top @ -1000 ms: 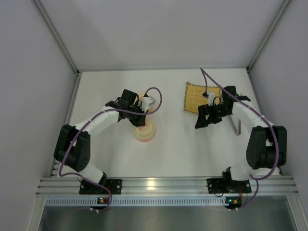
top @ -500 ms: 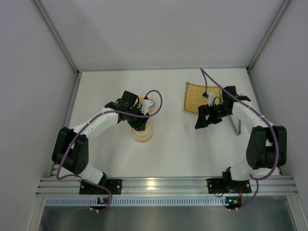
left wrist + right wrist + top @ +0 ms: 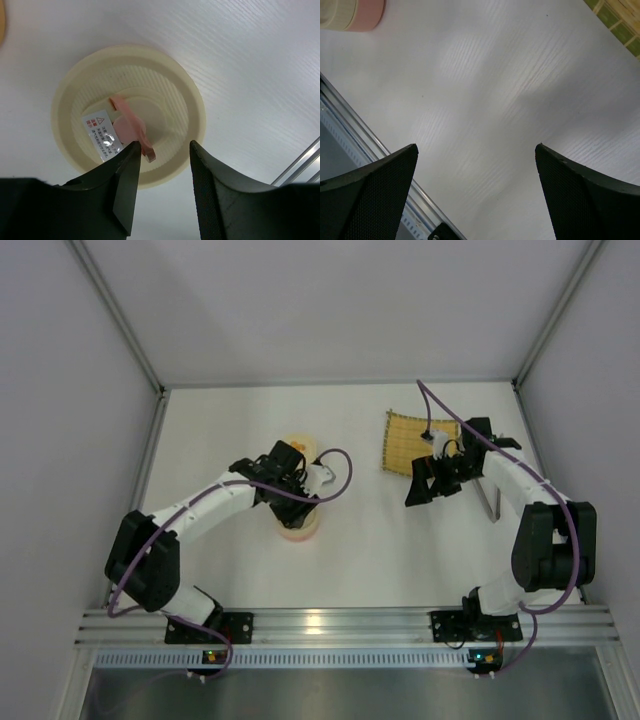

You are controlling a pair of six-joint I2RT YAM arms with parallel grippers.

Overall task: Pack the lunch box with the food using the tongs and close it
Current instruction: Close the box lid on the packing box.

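Note:
A cream lid (image 3: 130,112) with a pink tab handle (image 3: 131,129) lies flat on the pink-rimmed bowl of the lunch box (image 3: 299,527). My left gripper (image 3: 165,150) hangs open just above it, the pink tab beside its left finger (image 3: 122,185), nothing between the fingers. The orange-rimmed part of the lunch box (image 3: 297,445) peeks out behind the left arm. My right gripper (image 3: 425,490) stands wide open over bare table, empty. The grey tongs (image 3: 489,502) lie on the table to its right. Orange food shows in the orange-rimmed part.
The yellow bamboo mat (image 3: 412,443) lies behind the right gripper; its corner shows in the right wrist view as the mat (image 3: 620,15). The pink-rimmed box (image 3: 357,12) sits far off there. The aluminium rail (image 3: 340,622) runs along the near edge.
My left gripper has opened and let go of the lid's pink tab, and has shifted a little right and nearer, over the pink-rimmed bowl. The right arm has not moved.

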